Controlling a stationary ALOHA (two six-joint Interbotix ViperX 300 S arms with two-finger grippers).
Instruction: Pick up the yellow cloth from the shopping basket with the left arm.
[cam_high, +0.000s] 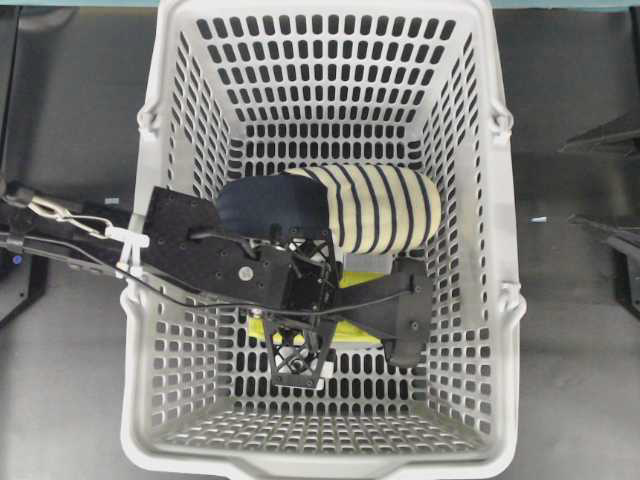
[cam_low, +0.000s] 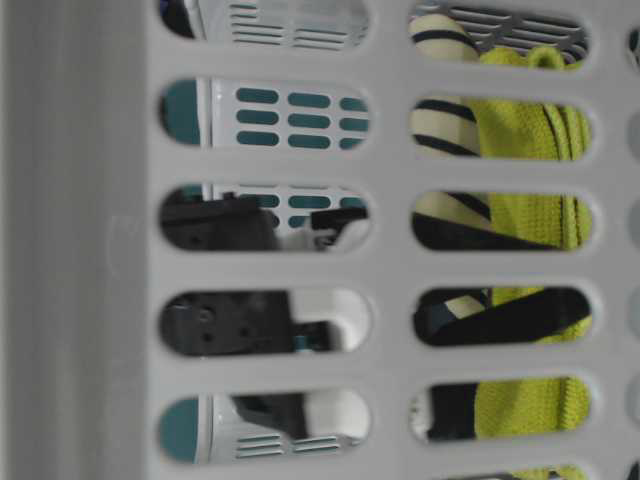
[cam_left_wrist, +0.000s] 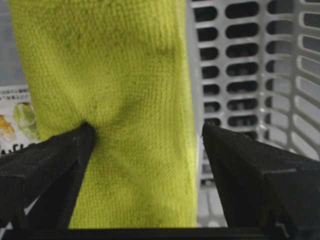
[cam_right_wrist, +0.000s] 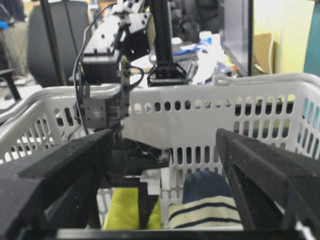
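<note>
Left gripper (cam_left_wrist: 145, 150) spread wide astride yellow cloth (cam_left_wrist: 125, 100), one finger (cam_left_wrist: 45, 165) touching it, nothing gripped

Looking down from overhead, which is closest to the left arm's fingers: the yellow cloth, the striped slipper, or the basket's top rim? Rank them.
1. Yellow cloth, directly beneath the left gripper.
2. Striped slipper, just beyond, toward the picture's top.
3. Basket top rim, farthest.
</note>
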